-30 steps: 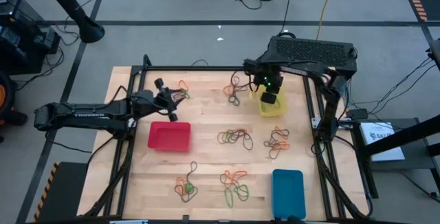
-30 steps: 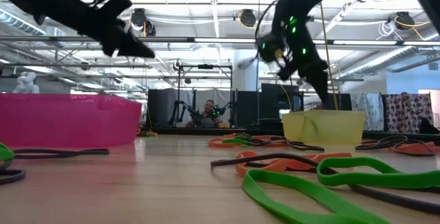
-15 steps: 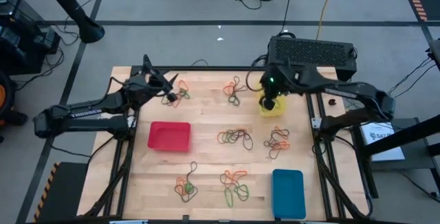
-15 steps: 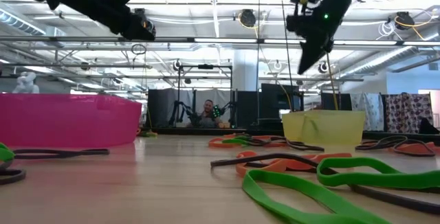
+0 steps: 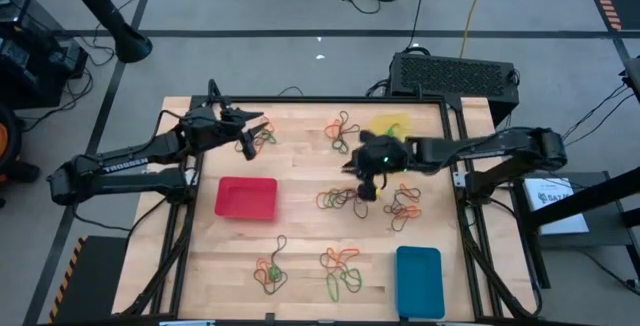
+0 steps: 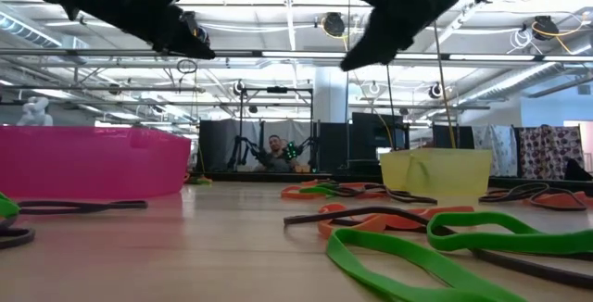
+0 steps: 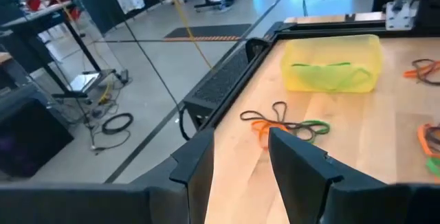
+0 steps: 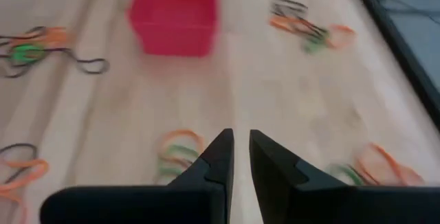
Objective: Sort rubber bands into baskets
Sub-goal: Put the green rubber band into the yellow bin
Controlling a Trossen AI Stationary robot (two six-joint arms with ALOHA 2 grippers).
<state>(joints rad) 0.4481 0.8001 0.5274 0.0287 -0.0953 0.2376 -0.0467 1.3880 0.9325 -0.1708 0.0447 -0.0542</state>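
High view: the left hand (image 5: 252,136) hangs near the counter's (image 5: 300,236) far-left edge beside a band cluster (image 5: 266,134), fingers apart and empty. The right hand (image 5: 362,192) has swung from over the yellow basket (image 5: 392,126) to the middle bands (image 5: 338,200). Open counter lies between the red basket (image 5: 246,197) and blue basket (image 5: 419,278).

Low view: both arms are clear above the counter.

Left wrist view: fingers (image 7: 295,165) stand apart, nothing between.

Right wrist view: fingers (image 8: 218,157) show a narrow, empty gap above bare wood.
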